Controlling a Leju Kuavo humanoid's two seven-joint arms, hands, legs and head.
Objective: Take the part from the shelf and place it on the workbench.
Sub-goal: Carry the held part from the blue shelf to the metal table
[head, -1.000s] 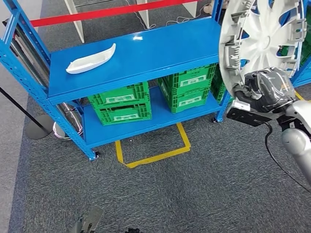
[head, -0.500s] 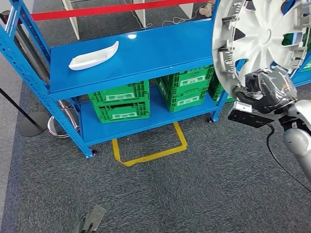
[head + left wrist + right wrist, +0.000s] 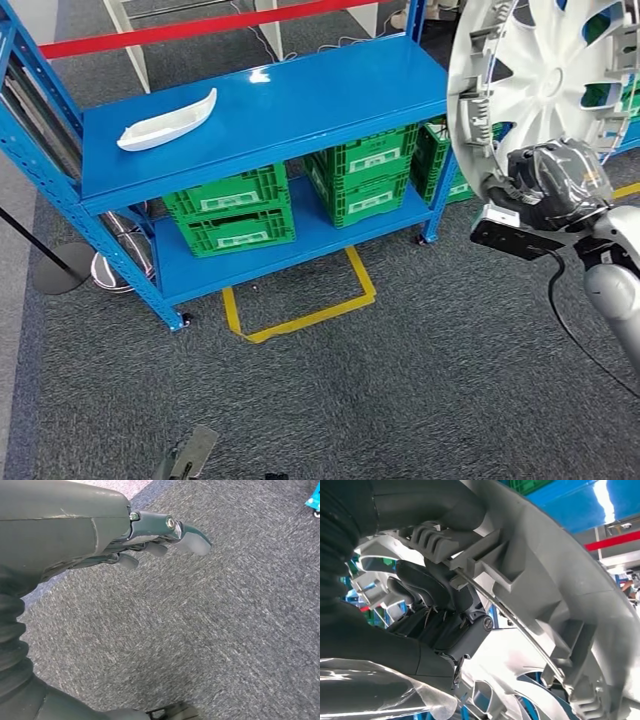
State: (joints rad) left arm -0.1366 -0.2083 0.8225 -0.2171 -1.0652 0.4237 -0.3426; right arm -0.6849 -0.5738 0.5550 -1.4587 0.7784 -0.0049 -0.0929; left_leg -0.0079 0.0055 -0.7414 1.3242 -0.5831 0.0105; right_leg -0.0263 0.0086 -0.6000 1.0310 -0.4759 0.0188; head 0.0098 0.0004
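My right hand grips the lower rim of a silver wheel cover, held upright at the right of the head view, in front of the blue shelf. The right wrist view shows the dark fingers hooked around the wheel cover's ribbed inner rim. My left hand hangs over the grey carpet with its fingers apart and nothing in it. A white curved part lies on the shelf's top board at the left.
Green crates fill the shelf's lower board. A yellow tape square marks the carpet in front of the shelf. A red barrier tape runs behind. A round stand base sits at the shelf's left end.
The whole scene has shifted left in the head view, so the camera has turned. My right hand keeps the wheel cover in the same grip, upright.
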